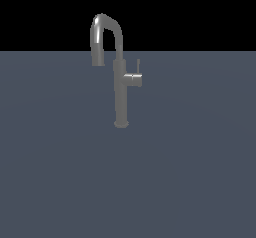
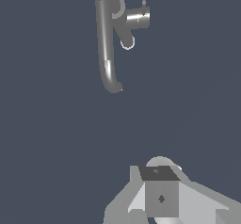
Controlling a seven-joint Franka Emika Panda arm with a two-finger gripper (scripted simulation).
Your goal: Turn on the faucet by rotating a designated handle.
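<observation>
The grey faucet [image 1: 121, 94] stands upright on the dark floor, its gooseneck spout [image 1: 102, 29] curving toward the exterior view's left. The handle [image 1: 138, 65] is a thin rod pointing up from a stubby side cylinder [image 1: 133, 78] on the column's right in the exterior view. From overhead, the wrist view shows the spout [image 2: 106, 44], the side stub [image 2: 138, 18] and the handle [image 2: 144, 4] end-on. A pale blocky part of my gripper [image 2: 161, 195] shows at that picture's edge, well apart from the faucet. Its fingers are not clearly visible. No arm shows in the exterior view.
A flat dark blue-grey floor [image 1: 190, 182] spreads all around the faucet. The black background starts behind it, about level with the top of the column.
</observation>
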